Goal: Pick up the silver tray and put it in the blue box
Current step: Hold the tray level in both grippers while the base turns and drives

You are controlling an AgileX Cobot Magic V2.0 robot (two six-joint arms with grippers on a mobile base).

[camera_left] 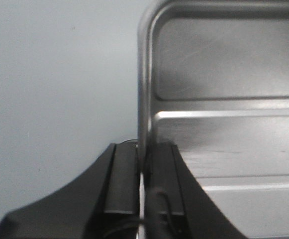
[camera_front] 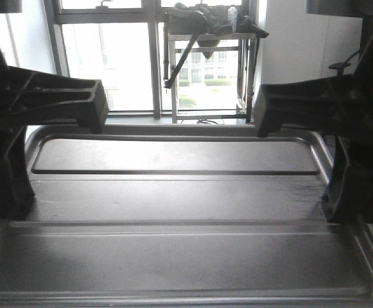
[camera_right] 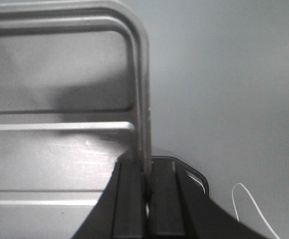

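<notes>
The left gripper (camera_left: 143, 172) is closed almost fully. Its two dark fingers (camera_left: 124, 179) are clamped on the left rim of the silver tray (camera_left: 224, 124), one finger outside the rim and one inside, with only the thin metal lip between them. The right gripper (camera_right: 146, 177) grips the opposite, right rim in the same way: its jaws are nearly shut, with one finger on each side of the lip and both touching it.

There is one tray and two grippers, each holding one short edge of it. The tray spans the front view from the left arm (camera_front: 6, 160) to the right arm (camera_front: 353, 160), roughly level. Its two long straight ridges run across the recessed centre. Both wrist views show a plain grey surface (camera_left: 54, 89) beyond the rim, but it cannot be told whether the tray touches it. A thin white cable (camera_right: 248, 204) lies on that surface near the right gripper. Behind the tray are a bright window (camera_front: 109, 64) and one metal stand (camera_front: 205, 64).
</notes>
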